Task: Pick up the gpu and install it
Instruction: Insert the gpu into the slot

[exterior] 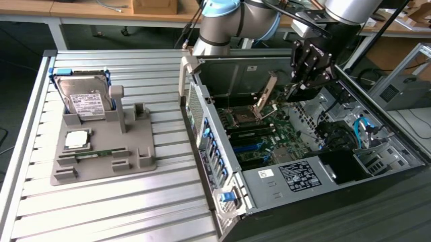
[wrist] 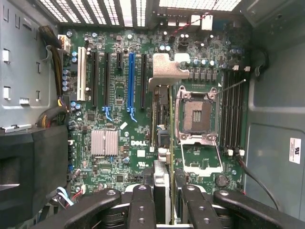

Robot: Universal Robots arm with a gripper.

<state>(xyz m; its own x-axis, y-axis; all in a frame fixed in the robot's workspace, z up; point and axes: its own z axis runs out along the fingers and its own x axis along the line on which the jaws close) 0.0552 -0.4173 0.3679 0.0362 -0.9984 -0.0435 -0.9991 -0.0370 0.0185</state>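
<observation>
Holding: the gpu (exterior: 266, 96), clamped by its upper edge in my pincer (exterior: 295, 97), jaws closed on the card. Its silver bracket (wrist: 167, 71) sits at the card's far end.

Location: inside the open computer case (exterior: 222, 151), hanging above the motherboard (wrist: 119, 157). As far as I can judge, it is seated in no slot. In the wrist view the card shows edge-on, between the row of expansion slots and the CPU socket (wrist: 196, 112).

Step, by my reckoning: pick-up done, alignment for installing in hand.

Requirement for seating: card edge parallel to and squarely over a slot, probably the blue slot (wrist: 131, 81), with the bracket toward the case's rear wall, then a straight, even press.

Also on the tabletop (exterior: 101, 212): hard drive (exterior: 84, 98) and memory stick (exterior: 101, 153), both in the grey fixture (exterior: 101, 169), well apart from me.
</observation>
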